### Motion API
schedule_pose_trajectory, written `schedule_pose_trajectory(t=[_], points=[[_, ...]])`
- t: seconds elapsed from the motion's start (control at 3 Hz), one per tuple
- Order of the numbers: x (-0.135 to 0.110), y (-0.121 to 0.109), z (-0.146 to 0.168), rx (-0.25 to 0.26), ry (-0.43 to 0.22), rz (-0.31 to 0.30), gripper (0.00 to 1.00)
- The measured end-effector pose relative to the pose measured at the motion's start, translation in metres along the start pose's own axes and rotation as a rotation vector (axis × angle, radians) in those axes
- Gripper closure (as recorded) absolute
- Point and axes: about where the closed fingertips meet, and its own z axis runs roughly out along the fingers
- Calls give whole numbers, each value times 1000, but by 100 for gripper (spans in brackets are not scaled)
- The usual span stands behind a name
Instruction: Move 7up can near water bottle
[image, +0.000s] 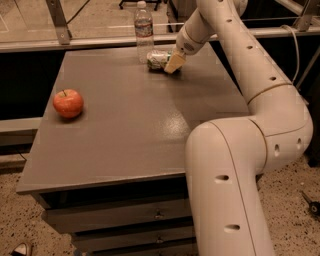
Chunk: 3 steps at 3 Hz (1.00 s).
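Observation:
The 7up can (157, 60), whitish-silver with green marks, lies on its side at the far edge of the grey table (135, 130). The water bottle (143, 30), clear with a white cap, stands upright just behind and left of the can. My gripper (173, 62) hangs from the long white arm and rests at the can's right end, its tan finger against it. The can lies close to the bottle's base.
A red-orange apple (68, 103) sits near the table's left edge. My white arm (240, 165) rises along the right side of the table. Drawers (125, 220) run under the table front. A glass rail (75, 40) lines the far edge.

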Motion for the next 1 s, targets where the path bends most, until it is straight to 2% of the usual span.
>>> schedule_pose_trajectory(t=[0.33,0.67,1.0], points=[[1,0,1,-7,3,-1,2],[3,1,1,-14,6,0,0],[2,4,-21,-26,-55,12,0]])
